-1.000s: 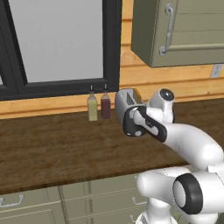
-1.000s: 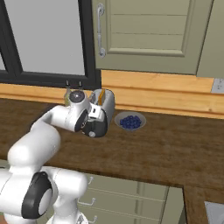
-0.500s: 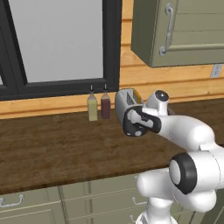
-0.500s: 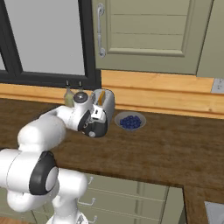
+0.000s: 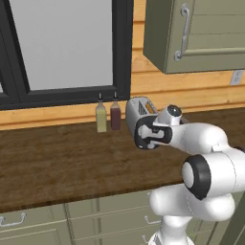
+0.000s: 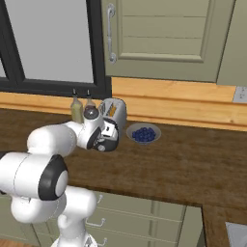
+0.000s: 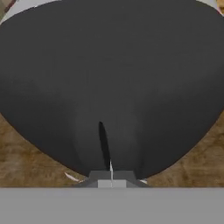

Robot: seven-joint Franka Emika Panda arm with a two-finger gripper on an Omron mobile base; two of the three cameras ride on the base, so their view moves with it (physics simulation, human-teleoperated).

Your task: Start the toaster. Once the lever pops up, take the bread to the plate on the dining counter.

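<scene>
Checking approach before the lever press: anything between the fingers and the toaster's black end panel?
Nothing visible. The shut gripper sits right at the toaster end panel; the two bottles and blueberry bowl stand off to its sides.

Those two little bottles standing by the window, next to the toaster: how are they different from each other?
The yellow-green bottle holds a pale olive liquid, while the dark red-brown bottle holds something much darker. The yellow-green one stands farther from the rounded silver-grey toaster; the dark one stands right beside it. Both are upright, about the same height and slim shape, with thin dark nozzles, and stand side by side on the dark wood worktop below the window.
</scene>
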